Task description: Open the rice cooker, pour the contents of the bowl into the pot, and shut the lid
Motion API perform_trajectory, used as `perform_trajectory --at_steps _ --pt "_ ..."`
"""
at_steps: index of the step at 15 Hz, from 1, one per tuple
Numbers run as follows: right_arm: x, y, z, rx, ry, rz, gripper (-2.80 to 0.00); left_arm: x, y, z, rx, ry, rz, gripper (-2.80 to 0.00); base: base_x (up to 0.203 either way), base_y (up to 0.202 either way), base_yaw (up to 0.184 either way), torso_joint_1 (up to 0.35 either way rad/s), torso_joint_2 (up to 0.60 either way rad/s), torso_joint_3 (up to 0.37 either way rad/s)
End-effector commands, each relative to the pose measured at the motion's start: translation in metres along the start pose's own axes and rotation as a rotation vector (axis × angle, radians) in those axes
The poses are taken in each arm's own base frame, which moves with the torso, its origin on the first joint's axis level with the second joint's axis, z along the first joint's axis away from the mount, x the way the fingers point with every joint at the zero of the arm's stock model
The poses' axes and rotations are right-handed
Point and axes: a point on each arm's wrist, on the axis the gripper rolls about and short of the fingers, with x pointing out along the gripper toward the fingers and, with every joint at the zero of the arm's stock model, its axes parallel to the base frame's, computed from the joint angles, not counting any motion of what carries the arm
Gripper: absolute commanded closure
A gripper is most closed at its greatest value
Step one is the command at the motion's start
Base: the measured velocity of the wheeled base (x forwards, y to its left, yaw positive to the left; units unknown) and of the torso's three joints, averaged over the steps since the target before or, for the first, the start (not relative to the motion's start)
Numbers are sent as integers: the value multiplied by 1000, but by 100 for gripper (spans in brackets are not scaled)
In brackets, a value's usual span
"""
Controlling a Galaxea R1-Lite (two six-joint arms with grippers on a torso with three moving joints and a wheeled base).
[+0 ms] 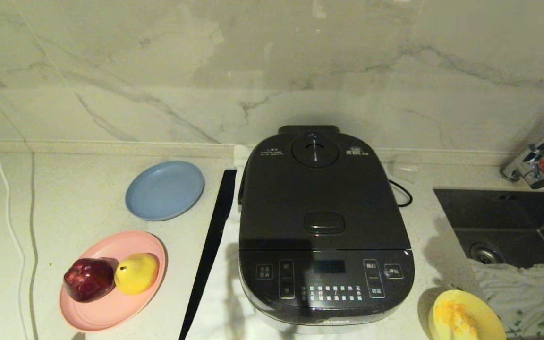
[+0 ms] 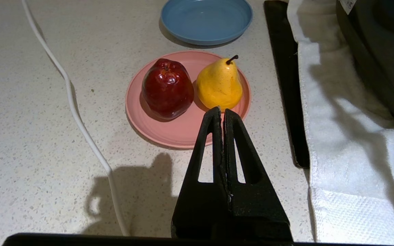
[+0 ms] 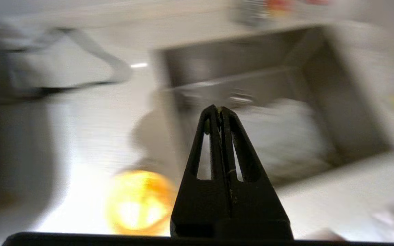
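Note:
The dark rice cooker stands mid-counter on a white towel, its lid down, so the pot is hidden. At the front right sits the pale yellow bowl with the yellow kernel contents inside; the right wrist view shows the bowl as a yellow blur. My right gripper is shut and empty, hovering above the counter between the bowl and the sink. My left gripper is shut and empty, low over the counter just short of the pink plate. Neither arm shows in the head view.
A pink plate holds a red apple and a yellow pear. Behind it lies a blue plate. A black strip runs along the towel's left edge. The sink holds a cloth. A white cable trails at the left.

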Motion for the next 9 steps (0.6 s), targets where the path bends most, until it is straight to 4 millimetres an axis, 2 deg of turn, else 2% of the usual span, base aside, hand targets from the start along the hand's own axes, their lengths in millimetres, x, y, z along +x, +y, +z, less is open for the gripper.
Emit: perform_trajectory --at_steps 1,3,5,7,9 --pt "-43 -35 -38 32 -104 -123 0 1 0 -2 1 8 -1 0 0 0 0 0 0 0" --pt "-60 -46 -73 12 -131 -194 0 1 0 -2 1 8 1 0 0 0 0 0 0 0" --pt "-68 -52 -109 5 -148 -200 0 1 0 -2 -1 8 -1 0 0 0 0 0 0 0" --pt "-73 -56 -144 -2 -183 -114 0 1 0 -2 1 8 -1 0 0 0 0 0 0 0" --pt "-54 -51 -180 -48 -122 -20 0 1 0 -2 -1 8 1 0 0 0 0 0 0 0"
